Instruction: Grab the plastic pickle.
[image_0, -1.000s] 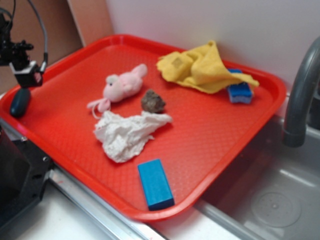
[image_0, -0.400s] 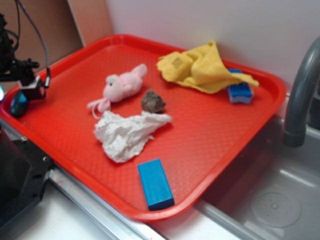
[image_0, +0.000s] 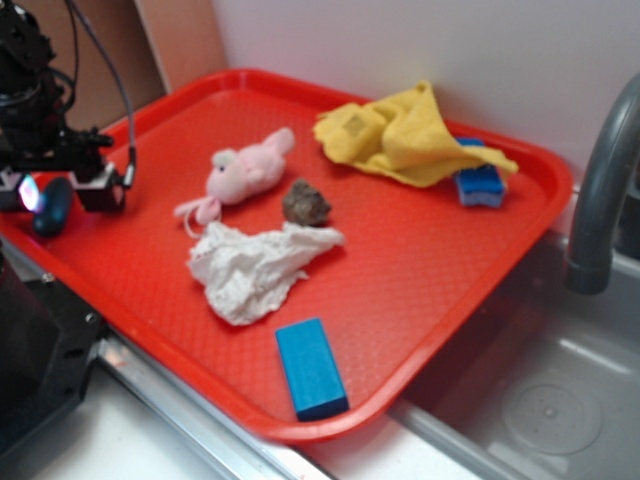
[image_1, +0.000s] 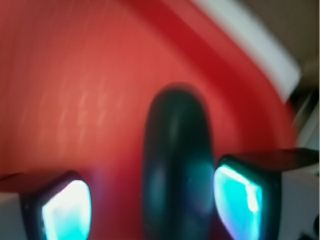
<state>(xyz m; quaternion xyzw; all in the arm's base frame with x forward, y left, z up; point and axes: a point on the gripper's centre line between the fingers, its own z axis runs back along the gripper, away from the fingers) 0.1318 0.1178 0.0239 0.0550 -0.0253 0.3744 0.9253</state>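
The plastic pickle (image_0: 52, 206) is a small dark teal oval lying on the red tray (image_0: 420, 260) near its left rim. My gripper (image_0: 60, 192) is low over it, open, with one finger on each side. In the wrist view the pickle (image_1: 176, 160) stands lengthwise between the glowing fingertips (image_1: 239, 202), nearer the right one, with a gap of tray showing on the left. The gripper (image_1: 152, 210) holds nothing.
On the tray lie a pink plush toy (image_0: 240, 172), a brown lump (image_0: 305, 202), a crumpled white tissue (image_0: 255, 268), a blue block (image_0: 311, 368), a yellow cloth (image_0: 405, 135) and a blue sponge (image_0: 480, 182). A grey tap (image_0: 600, 190) stands at the right over the sink.
My gripper has come down and moved a little right, from above the pickle to straddling it. The pickle has shifted slightly to the right; the other things have not moved.
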